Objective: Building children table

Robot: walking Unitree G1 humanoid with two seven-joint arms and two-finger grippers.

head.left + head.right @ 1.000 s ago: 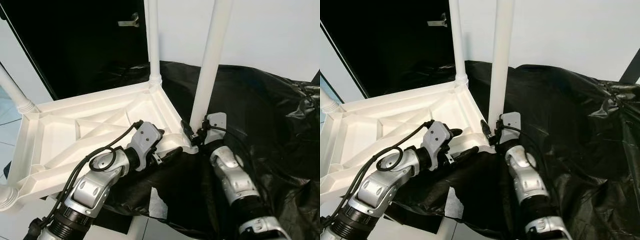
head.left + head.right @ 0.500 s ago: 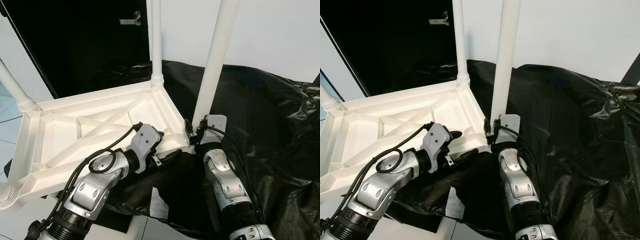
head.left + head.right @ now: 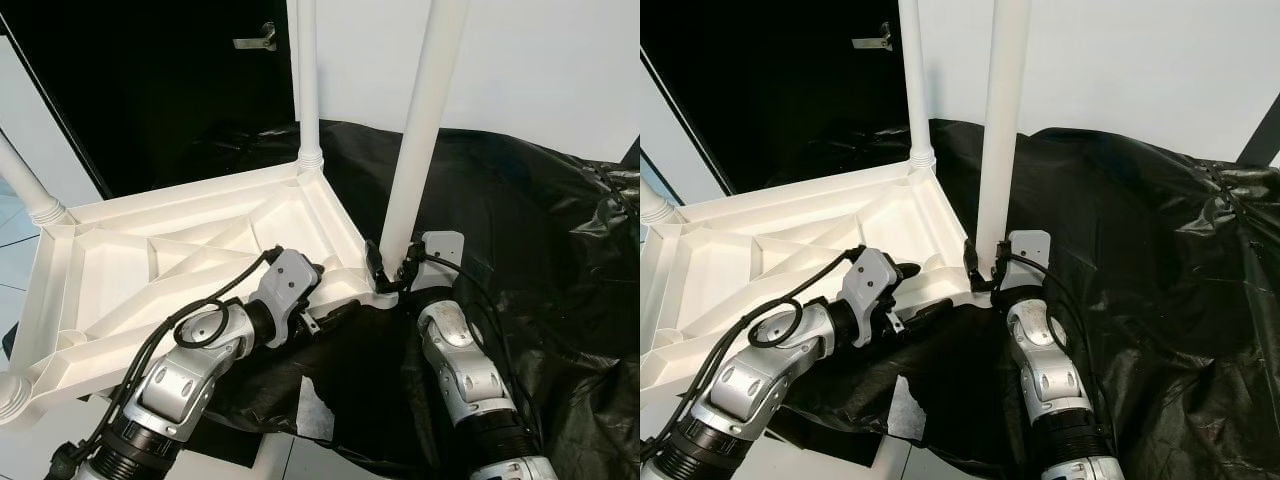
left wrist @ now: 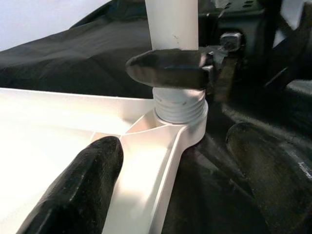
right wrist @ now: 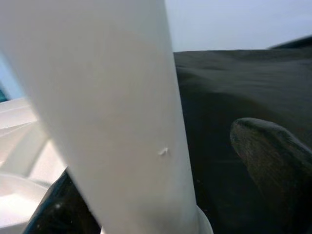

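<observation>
Black sheeting (image 3: 560, 230) covers the surface under an upside-down white table top (image 3: 150, 270). Right gripper (image 3: 392, 270) is open around the near table leg (image 3: 415, 150) just above its corner socket; left gripper (image 4: 165, 180) straddles that corner's rim, fingers spread, not clamped.

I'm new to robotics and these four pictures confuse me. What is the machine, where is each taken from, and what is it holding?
This is a humanoid robot with two silver arms. Two pictures come from cameras on its head, looking down; the other two from a camera on each wrist. An upside-down white plastic tabletop lies on black plastic sheeting, legs pointing up. The right gripper has its black fingers around the base of the near white leg, just above its threaded socket. The left gripper straddles the tabletop's rim beside that corner, open.
</observation>
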